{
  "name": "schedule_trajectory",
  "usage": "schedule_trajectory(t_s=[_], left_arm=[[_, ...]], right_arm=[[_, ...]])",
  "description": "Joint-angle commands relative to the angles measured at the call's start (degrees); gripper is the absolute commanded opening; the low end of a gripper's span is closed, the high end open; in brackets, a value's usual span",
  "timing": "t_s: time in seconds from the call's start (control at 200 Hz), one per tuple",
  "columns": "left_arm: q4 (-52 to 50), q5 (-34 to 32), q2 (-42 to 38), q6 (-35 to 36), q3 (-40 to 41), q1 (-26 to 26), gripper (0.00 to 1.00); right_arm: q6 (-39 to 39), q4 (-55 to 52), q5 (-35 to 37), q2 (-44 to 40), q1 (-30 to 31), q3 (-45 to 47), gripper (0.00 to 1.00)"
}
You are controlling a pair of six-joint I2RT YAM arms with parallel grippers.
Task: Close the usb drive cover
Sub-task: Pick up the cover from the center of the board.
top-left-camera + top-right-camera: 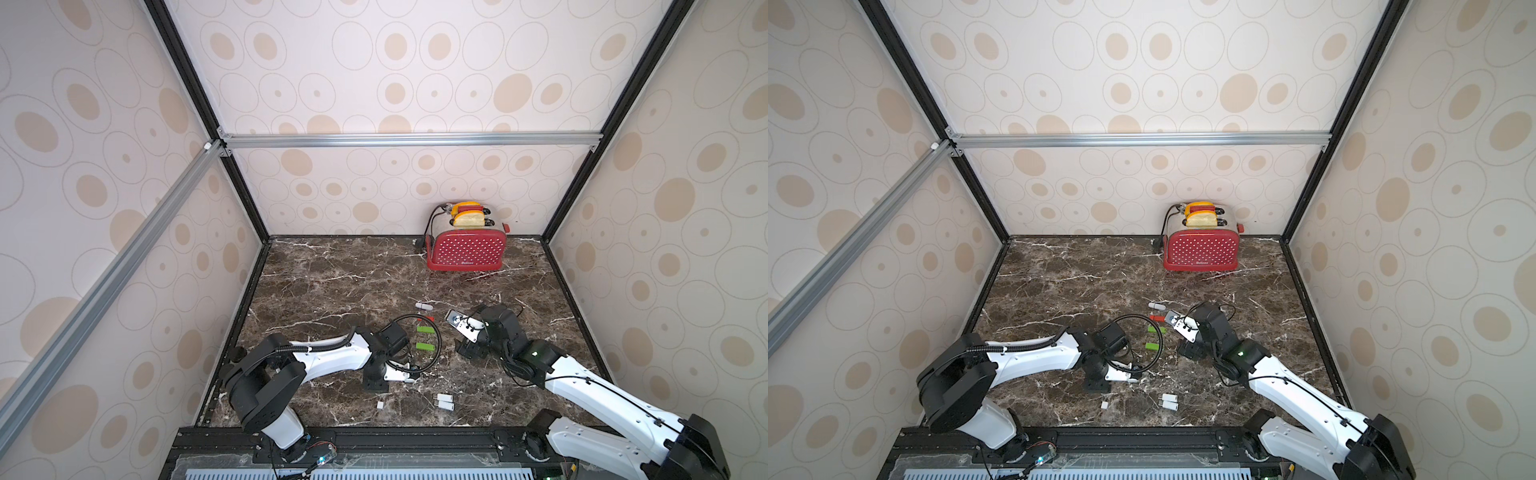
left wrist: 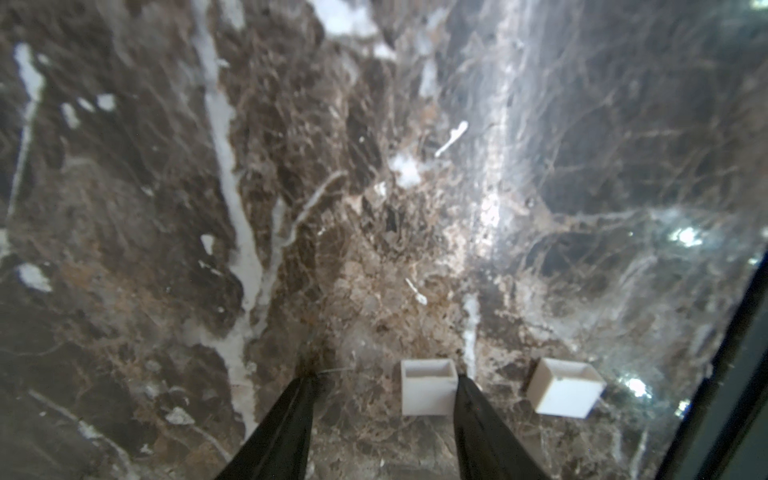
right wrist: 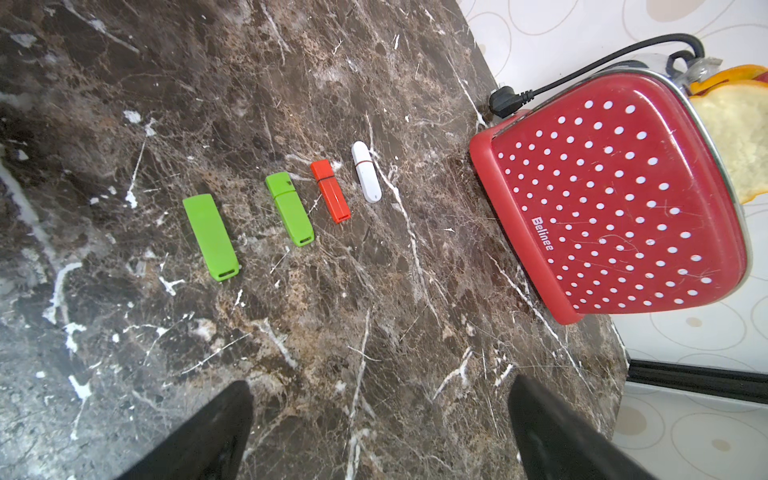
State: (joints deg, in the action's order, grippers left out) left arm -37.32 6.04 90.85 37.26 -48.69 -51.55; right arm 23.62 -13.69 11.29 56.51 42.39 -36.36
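In the left wrist view a small hollow white cover stands on the marble between my left gripper's open fingers, against one finger and apart from the other. A second white cover lies just outside the jaws. In both top views the left gripper points down at the table, with one cover beside it. Two uncovered white usb drives lie to its right. My right gripper hangs open and empty.
A row of covered drives lies mid-table: two green, one red and one white. A red dotted toaster with bread stands at the back right. The left arm's cable loops over the green drives.
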Motion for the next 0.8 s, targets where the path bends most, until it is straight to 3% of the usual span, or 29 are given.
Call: schedule_trajectory(t_s=[0.0,0.796], left_arm=[[3.1,-2.5,0.9,3.6,2.3,-0.3,0.51],[1.9,3.7,3.2,9.9,1.1,2.2,0.36]], right_arm=[[0.3,0.8,-0.1,-1.1,-0.1,0.5,1.00],[0.0,0.7,-0.4,-1.7,0.0,0.4,1.00]])
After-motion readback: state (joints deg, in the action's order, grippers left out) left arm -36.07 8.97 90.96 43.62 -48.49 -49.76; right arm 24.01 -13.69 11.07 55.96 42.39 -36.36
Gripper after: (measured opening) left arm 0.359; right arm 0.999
